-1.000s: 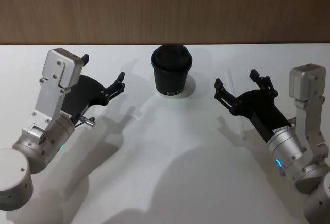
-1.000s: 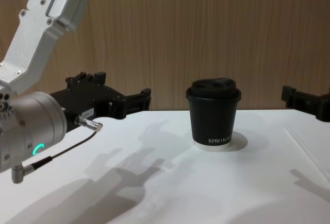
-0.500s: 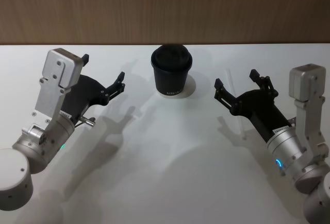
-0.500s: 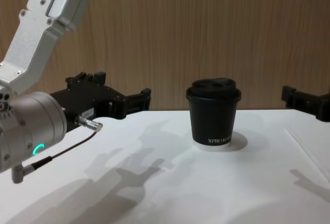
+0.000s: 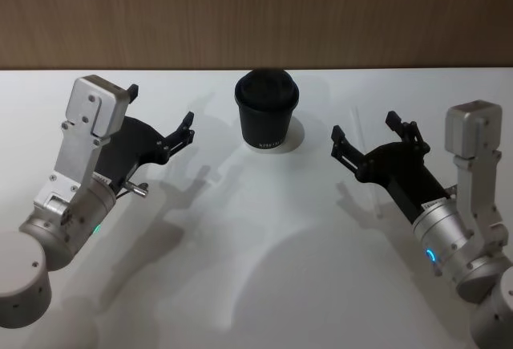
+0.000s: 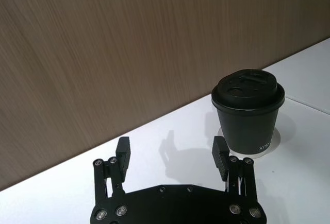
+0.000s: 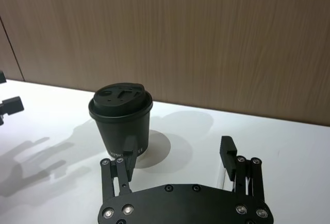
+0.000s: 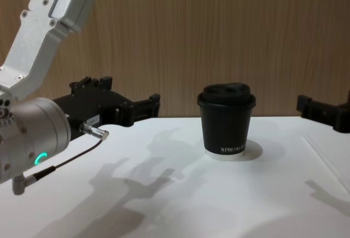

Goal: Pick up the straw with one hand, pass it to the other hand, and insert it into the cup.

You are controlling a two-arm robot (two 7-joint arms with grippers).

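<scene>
The straw lies on the tabletop toward its right edge, under the wide-spread right gripper. The left gripper is equally wide. The cup stands mid-rear, with open room in front.

The cup is small and black, with a black lid and tiny white letters. It stands up straight near the back of the white desk. The straw is long, thin and white, and it lies flat on the desk, near the cup on its right.
</scene>
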